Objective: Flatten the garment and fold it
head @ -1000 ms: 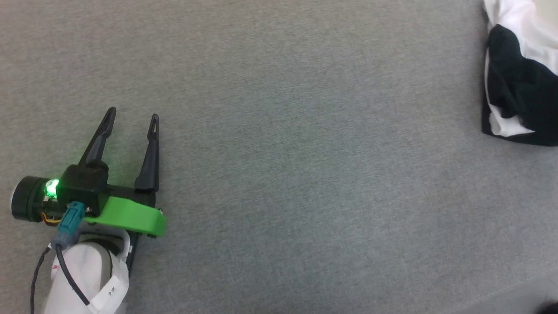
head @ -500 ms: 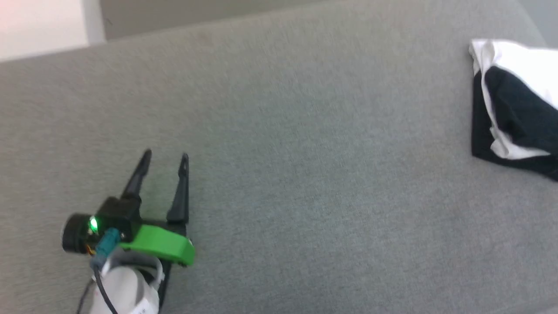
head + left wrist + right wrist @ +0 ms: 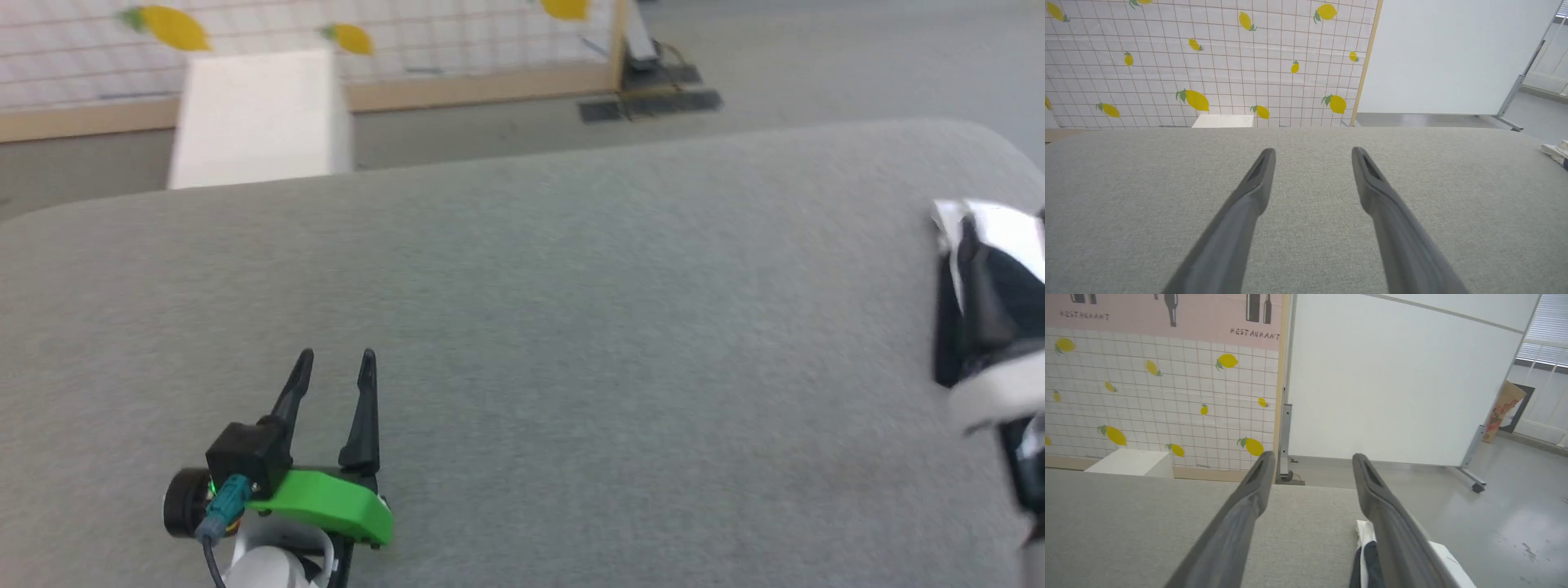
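The garment (image 3: 984, 302) is lying folded in layers at the right edge of the grey worktop (image 3: 612, 327), near its far right corner, black cloth wrapping over white. The right wrist view is showing it (image 3: 1367, 547) just under that arm's right finger, apart from it as far as I can tell. It is looking soft, light and limp, likely to sag and slide over itself when lifted, so a pinch through all layers at a hem or shoulder seam is probably serving best. The right gripper (image 3: 1313, 456) is hanging released, fingers spread with nothing between them. The left gripper (image 3: 335, 357) is resting over the near left part of the worktop, well apart from the garment, likewise spread and empty (image 3: 1313, 152). Against the earlier frames, the head camera is now looking further up, bringing in the white box (image 3: 257, 114) and the lemon-patterned wall (image 3: 1208, 61). The garment is sitting lower and more cut off, a shift of the camera rather than of the cloth.
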`<state>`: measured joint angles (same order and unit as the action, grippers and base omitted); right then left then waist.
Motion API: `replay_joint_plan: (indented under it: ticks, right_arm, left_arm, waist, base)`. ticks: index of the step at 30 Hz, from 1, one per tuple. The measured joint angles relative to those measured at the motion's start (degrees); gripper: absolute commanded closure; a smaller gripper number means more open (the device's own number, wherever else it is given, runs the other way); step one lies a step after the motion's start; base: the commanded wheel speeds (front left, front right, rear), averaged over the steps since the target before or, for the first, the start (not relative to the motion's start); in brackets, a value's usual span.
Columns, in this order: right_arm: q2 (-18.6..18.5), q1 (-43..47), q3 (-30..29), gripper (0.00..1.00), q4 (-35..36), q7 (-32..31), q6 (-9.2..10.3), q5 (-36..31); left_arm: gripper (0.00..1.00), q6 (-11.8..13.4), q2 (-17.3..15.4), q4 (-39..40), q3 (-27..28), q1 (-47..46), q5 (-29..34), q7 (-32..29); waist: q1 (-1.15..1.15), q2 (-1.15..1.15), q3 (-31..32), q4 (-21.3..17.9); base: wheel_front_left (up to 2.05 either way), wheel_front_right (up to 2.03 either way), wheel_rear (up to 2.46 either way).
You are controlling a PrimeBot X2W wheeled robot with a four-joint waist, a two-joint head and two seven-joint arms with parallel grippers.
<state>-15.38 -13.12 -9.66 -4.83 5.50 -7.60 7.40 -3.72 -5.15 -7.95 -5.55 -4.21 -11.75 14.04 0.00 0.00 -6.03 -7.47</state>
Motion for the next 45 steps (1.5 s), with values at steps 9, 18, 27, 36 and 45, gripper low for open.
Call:
replay_joint_plan:
  ticks: [9,18,27,36,45]
  right_arm:
    - [9.3,11.5,2.8,0.0,9.0,0.6,0.01,0.8]
    - [11.6,17.0,5.5,0.0,7.5,2.2,0.02,-1.1]
    - [12.3,19.0,5.9,0.0,6.1,2.9,0.02,-1.3]
    - [12.3,19.0,6.0,1.0,5.8,2.8,0.01,-1.1]
    - [12.3,19.0,6.1,1.0,5.8,2.5,0.01,-1.3]
  left_arm:
    - [0.0,0.0,0.5,-1.8,-0.6,0.1,-0.4,0.4]
    - [0.0,-0.3,1.2,-2.9,-1.4,0.6,-0.6,0.5]
    - [0.0,-0.3,1.6,-3.8,-1.5,1.3,-1.2,0.5]
    - [1.0,-0.3,1.6,-4.1,-1.5,1.3,-1.4,0.4]
    - [1.0,-0.3,1.6,-3.6,-1.2,1.3,-0.9,-0.4]
  waist:
    - [0.0,0.0,4.2,6.3]
    - [0.0,0.0,6.7,9.4]
    - [0.0,0.0,7.1,10.1]
    - [0.0,0.0,6.9,10.0]
    - [0.0,0.0,6.8,9.8]
  base:
    - [0.0,0.0,0.0]
    - [0.0,0.0,0.0]
    - [0.0,0.0,0.0]
    - [0.0,0.0,0.0]
    - [0.0,0.0,0.0]
